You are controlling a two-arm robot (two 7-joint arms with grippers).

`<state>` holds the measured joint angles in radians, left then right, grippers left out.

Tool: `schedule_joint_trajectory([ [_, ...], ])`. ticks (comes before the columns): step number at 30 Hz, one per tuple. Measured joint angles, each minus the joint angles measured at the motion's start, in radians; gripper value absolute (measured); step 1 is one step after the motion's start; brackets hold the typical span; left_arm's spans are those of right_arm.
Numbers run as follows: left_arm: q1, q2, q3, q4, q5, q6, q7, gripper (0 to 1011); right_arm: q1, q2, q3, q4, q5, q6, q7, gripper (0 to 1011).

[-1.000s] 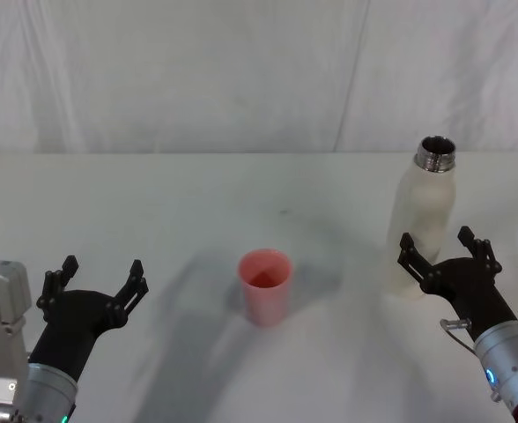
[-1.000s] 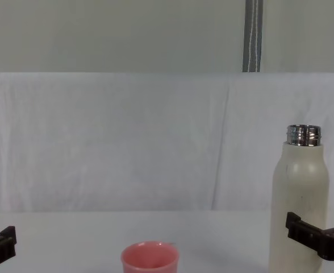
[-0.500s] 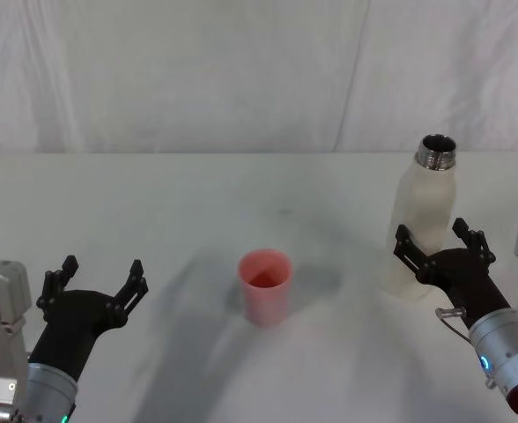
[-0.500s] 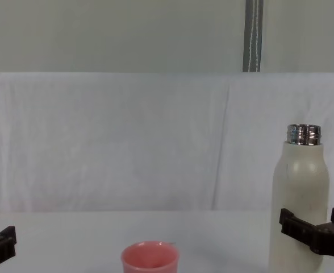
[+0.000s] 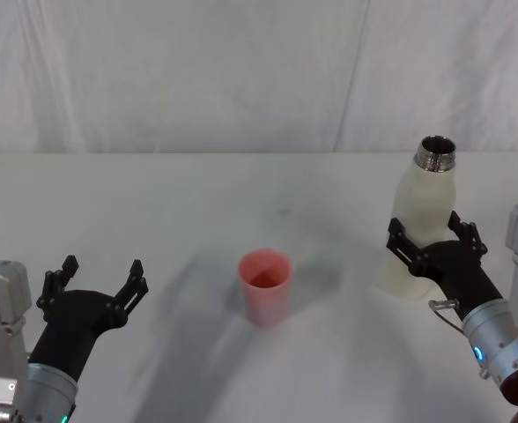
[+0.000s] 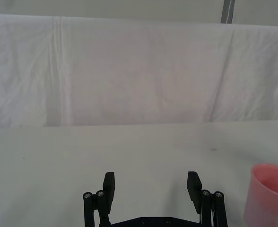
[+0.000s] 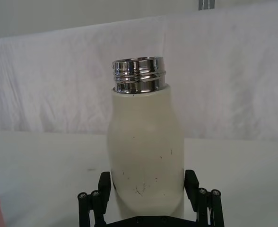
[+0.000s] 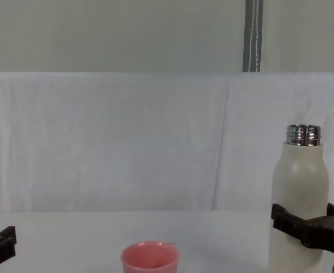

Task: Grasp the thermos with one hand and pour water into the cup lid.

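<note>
While the tall cream-white thermos (image 5: 422, 231) with its shiny threaded steel neck stands upright at the right of the white worktop (image 5: 197, 203) in the head view, the right gripper (image 5: 426, 243) reaches its lower body, black fingers spread wide to either side. The small pink cup lid (image 5: 265, 285) sits near the middle, well apart from the bottle. The left gripper (image 5: 94, 278) hovers idle at the near left, fingers wide and holding nothing.

From the left wrist, those fingers (image 6: 108, 186) frame bare worktop, the cup lid (image 6: 270, 194) off to one side.

From the right wrist, the thermos (image 7: 146, 156) sits between the open fingers (image 7: 191, 184), which flank its body; whether they touch the wall I cannot tell. Small dark scuffs mark the wall; no brand, label or writing can be read.

From the chest, the right gripper (image 8: 306, 226) crosses the thermos (image 8: 299, 199) low down, the cup lid (image 8: 150, 257) to its left.

The step in hand looks like the grasp, not yet closed. Next, the fingers probably need to close firmly before lifting, carrying over the cup lid and tilting.
</note>
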<state>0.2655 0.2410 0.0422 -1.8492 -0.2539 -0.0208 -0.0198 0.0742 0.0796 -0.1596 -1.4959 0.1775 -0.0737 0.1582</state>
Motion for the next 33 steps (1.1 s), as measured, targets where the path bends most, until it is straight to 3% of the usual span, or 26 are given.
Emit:
schedule_joint_trajectory([
  [33, 0.000, 0.000, 0.000, 0.000, 0.000, 0.000, 0.000, 1001, 0.082, 0.007, -0.021, 0.088, -0.015, 0.016, 0.010, 1003],
])
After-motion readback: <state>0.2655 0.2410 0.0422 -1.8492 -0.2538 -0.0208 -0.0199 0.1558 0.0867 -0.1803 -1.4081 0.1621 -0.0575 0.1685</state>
